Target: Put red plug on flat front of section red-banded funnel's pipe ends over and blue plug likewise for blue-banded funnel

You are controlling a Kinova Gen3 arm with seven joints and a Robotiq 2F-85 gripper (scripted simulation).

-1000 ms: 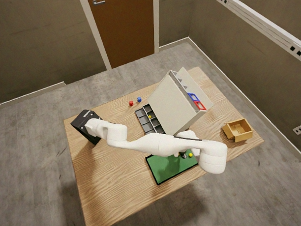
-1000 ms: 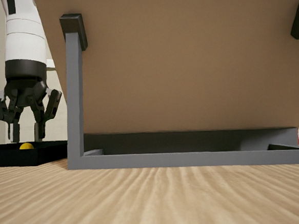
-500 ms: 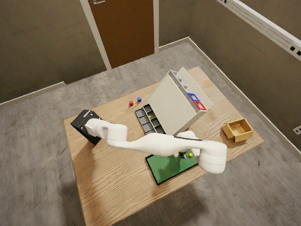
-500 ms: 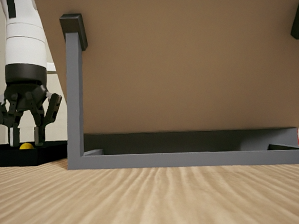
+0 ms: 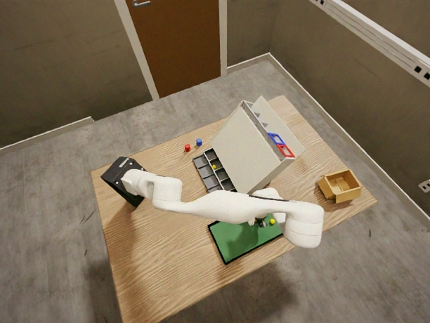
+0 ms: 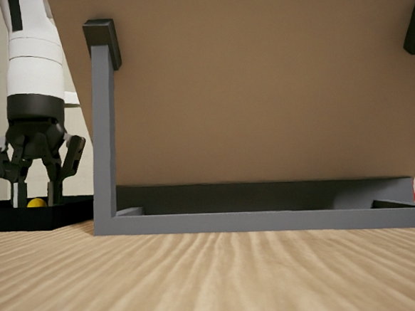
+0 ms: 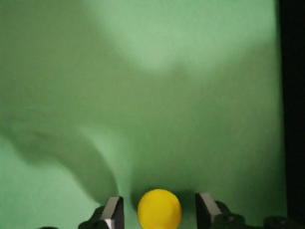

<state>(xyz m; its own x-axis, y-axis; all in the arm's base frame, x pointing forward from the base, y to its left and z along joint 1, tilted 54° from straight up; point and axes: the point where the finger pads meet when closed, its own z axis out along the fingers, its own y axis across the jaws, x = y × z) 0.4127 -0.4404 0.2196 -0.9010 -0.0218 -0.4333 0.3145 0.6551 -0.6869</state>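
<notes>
Yellow marble [image 7: 159,209] between 2 open fingertips.

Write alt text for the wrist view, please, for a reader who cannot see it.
A yellow marble sits between the open fingers of the gripper, touching neither, over a green tray floor with a black rim at right.

Olive-drab walls [image 5: 63,70] meet a grey floor [image 5: 53,228] in the top view. A brown door [image 5: 179,42] stands at upper centre, above the wood-grained bench [image 5: 158,253].
</notes>
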